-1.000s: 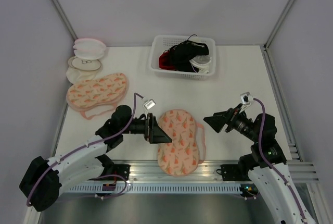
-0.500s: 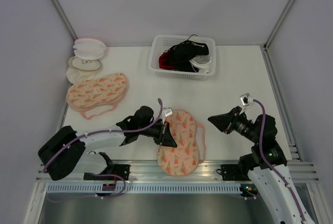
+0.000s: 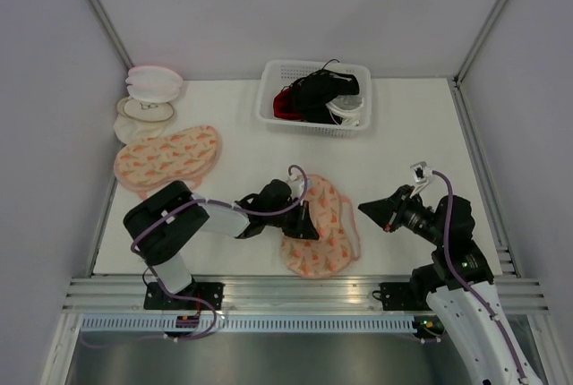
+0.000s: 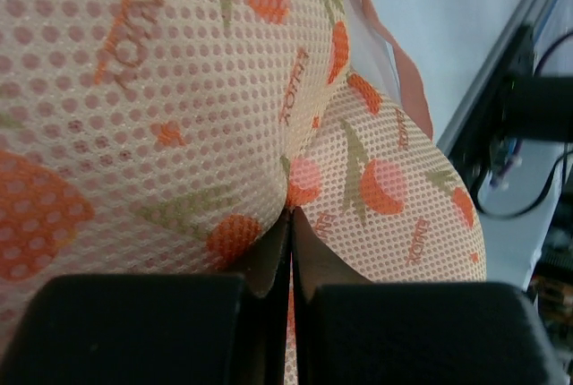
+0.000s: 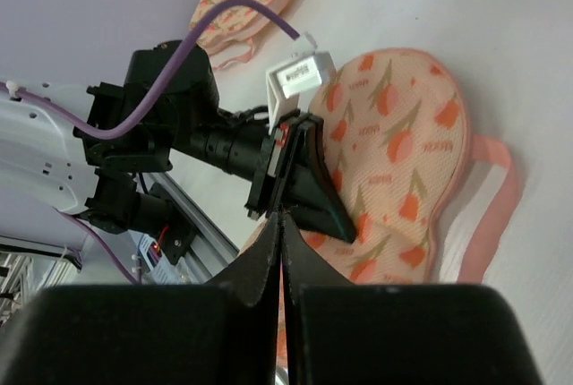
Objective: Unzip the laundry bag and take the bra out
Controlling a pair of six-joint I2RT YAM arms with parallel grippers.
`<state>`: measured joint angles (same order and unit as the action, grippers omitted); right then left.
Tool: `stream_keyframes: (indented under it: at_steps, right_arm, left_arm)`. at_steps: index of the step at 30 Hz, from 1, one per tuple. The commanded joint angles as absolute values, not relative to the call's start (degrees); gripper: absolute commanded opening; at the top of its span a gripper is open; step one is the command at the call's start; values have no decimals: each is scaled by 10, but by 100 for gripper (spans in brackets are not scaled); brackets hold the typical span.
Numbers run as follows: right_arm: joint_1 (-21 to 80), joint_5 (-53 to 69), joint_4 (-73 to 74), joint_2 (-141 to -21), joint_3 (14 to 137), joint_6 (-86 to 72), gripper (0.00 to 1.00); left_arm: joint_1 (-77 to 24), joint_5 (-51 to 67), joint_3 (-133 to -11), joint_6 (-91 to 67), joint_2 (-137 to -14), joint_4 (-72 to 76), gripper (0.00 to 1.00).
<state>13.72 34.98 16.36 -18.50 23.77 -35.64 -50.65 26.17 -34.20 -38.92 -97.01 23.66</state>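
The laundry bag (image 3: 328, 235), peach-pink with an orange carrot print, lies zipped near the table's front edge, its pink strap (image 5: 494, 190) trailing at its right side. My left gripper (image 3: 311, 222) is shut. In the left wrist view its tips (image 4: 291, 213) press into a crease of the bag's mesh cover (image 4: 179, 89), and I see a thin strip of fabric between the fingers. My right gripper (image 3: 365, 209) hangs shut and empty to the right of the bag, apart from it. In the right wrist view, that gripper (image 5: 282, 217) points at the bag (image 5: 403, 125). The bra is hidden.
A second carrot-print bag (image 3: 168, 158) lies at the left. Behind it sit white-and-pink round cases (image 3: 149, 97). A white basket (image 3: 271, 107) with black, red and white garments stands at the back centre. A metal rail (image 3: 295, 291) runs along the near edge.
Both grippers have gone from open to shut. My left arm has stretched right onto the bag, which has shifted and turned slightly to the right. The right arm has barely moved.
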Motion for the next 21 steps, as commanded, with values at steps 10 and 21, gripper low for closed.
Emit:
stream_keyframes:
  at_steps: [10, 21]
  right_arm:
    - [138, 277, 273, -239, 270, -299, 0]
    - [138, 244, 270, -259, 271, -309, 9]
  left_arm:
    - [-495, -57, -417, -591, -1056, 360, 2]
    - [-438, -17, -468, -645, -1152, 508, 2]
